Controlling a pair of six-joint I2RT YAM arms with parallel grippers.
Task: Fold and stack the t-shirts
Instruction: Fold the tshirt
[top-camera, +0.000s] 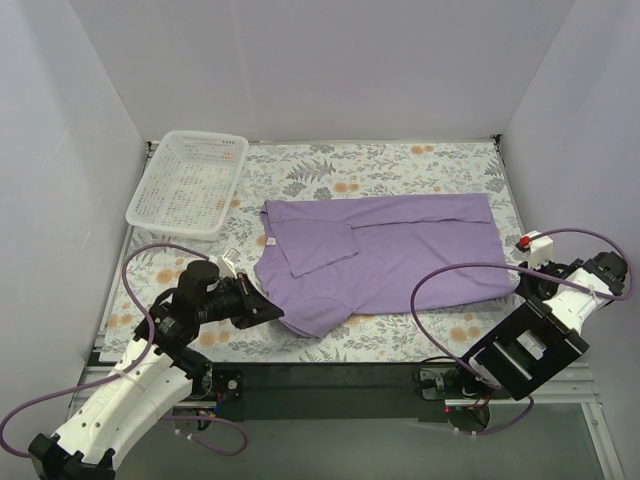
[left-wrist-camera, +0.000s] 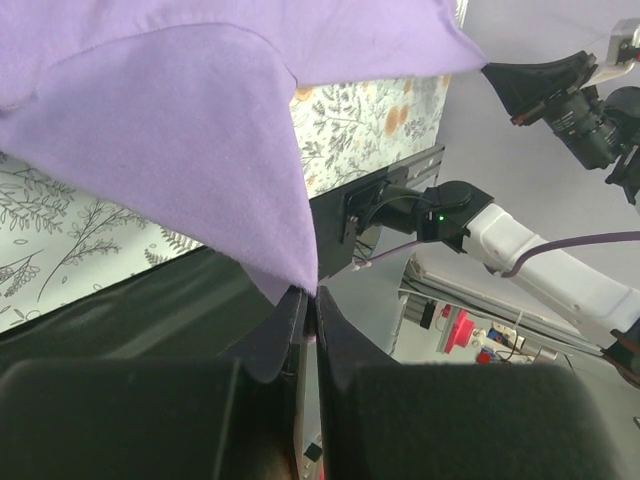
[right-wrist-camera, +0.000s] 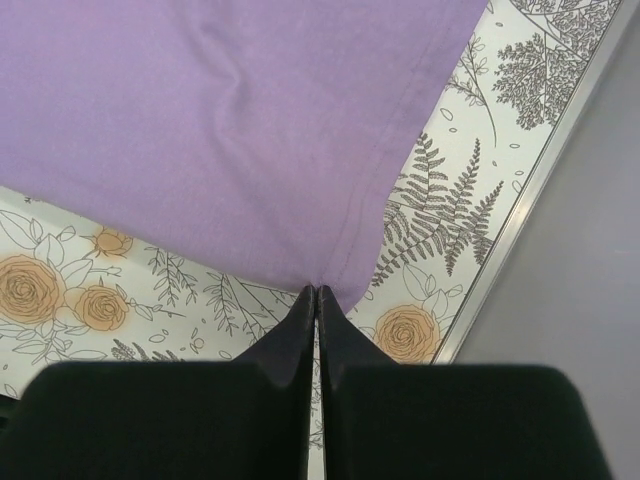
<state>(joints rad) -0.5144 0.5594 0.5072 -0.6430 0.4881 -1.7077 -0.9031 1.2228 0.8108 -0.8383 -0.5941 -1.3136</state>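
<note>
The lavender-purple t-shirt (top-camera: 400, 255) lies spread across the floral table, one sleeve folded over its left part. My left gripper (top-camera: 268, 308) is shut on the shirt's near left corner and holds it lifted; in the left wrist view the cloth (left-wrist-camera: 190, 150) hangs from the closed gripper (left-wrist-camera: 312, 300). My right gripper (top-camera: 522, 283) is shut on the shirt's near right hem corner, low at the table; in the right wrist view the hem (right-wrist-camera: 300, 170) runs into the closed gripper (right-wrist-camera: 317, 291).
A white mesh basket (top-camera: 189, 182) stands at the back left of the table. White walls close in the back and both sides. A metal rail (right-wrist-camera: 545, 180) edges the table at the right. Purple cables loop beside both arms.
</note>
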